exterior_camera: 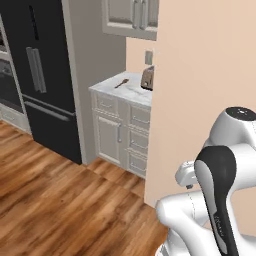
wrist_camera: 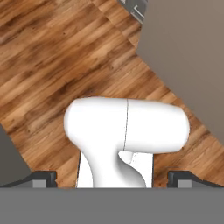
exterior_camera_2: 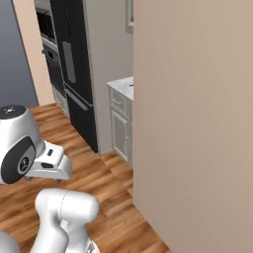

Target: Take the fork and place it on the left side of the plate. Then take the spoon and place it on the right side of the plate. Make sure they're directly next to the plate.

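The brown wooden spoon lies on a white marble counter far ahead, across the room. A beige wall hides the counter's right part, and the fork and the plate are out of view. My gripper hangs low over the wooden floor, far from the counter. Its two dark fingertips stand wide apart with nothing held between them, so it is open.
A tall beige wall stands close on the right and blocks that side. A toaster sits on the counter near the spoon, above white drawers. A black fridge stands to the left. Wooden floor stretches ahead.
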Robot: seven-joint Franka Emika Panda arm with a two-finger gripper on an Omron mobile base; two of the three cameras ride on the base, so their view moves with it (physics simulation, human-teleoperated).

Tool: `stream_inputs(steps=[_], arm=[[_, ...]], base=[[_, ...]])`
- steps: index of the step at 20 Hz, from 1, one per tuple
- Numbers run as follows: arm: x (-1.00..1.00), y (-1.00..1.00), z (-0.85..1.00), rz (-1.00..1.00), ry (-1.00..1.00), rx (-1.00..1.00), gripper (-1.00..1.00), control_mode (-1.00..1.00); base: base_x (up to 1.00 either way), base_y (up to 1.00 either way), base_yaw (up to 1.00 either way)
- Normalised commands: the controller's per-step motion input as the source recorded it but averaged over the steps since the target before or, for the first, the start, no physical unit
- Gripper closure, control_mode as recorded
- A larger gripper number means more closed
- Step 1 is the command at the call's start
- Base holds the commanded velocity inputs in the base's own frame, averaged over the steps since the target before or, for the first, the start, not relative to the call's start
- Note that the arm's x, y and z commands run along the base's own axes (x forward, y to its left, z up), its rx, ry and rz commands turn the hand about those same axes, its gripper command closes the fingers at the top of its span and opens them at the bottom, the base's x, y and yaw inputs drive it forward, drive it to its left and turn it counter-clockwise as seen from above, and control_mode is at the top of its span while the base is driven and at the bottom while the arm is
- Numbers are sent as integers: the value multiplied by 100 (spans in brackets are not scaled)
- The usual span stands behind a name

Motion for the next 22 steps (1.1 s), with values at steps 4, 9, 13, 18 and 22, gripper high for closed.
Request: stream_inputs(steps=[4, 9, 13, 18, 22], arm=[[0, 0, 0, 0, 0, 0, -100, 100], [0, 0, 0, 0, 0, 0, -100, 100], [0, 0, 0, 0, 0, 0, -100, 100], [0, 0, 0, 0, 0, 0, -100, 100], [0, 0, 0, 0, 0, 0, -100, 100]], base=[[100, 64, -22], [90, 66, -35], [95, 60, -35], [90, 53, -36], [74, 35, -40]])
